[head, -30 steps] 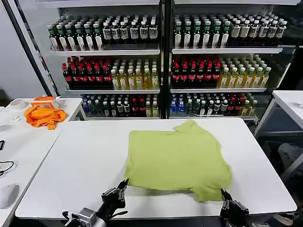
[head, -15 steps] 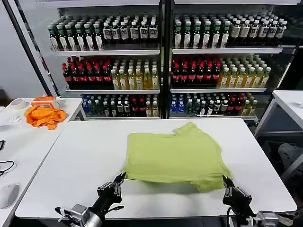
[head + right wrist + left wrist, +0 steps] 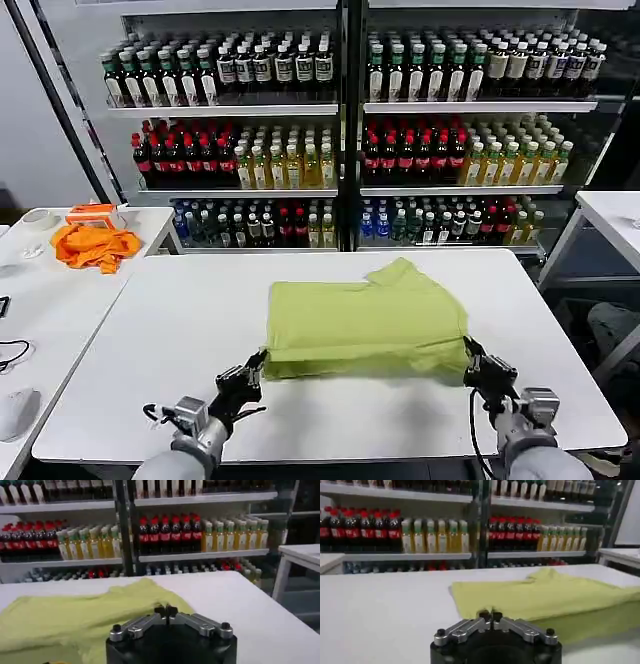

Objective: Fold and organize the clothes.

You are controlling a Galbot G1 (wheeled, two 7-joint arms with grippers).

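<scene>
- I see my left gripper [image 3: 256, 362] at the near left corner of the lime T-shirt [image 3: 368, 318]; from the left wrist camera its fingertips [image 3: 490, 615] are pressed together with the shirt's edge right at them, so I read it as pinching the fabric.
- My right gripper [image 3: 472, 356] sits at the near right corner of the shirt; the right wrist camera shows its fingertips [image 3: 166, 611] closed together against the cloth, pinching it too.
- Between the two grippers the shirt's near edge runs straight and slightly raised, with the near part hanging down beneath it.
- The shirt lies in the middle of the white table [image 3: 150, 340], with one sleeve poking out toward the far side.
- Off to my left, on a second table [image 3: 50, 300], there is an orange cloth [image 3: 94, 244], well apart from the shirt.
- Behind the table stand shelves of bottles [image 3: 340, 130].
</scene>
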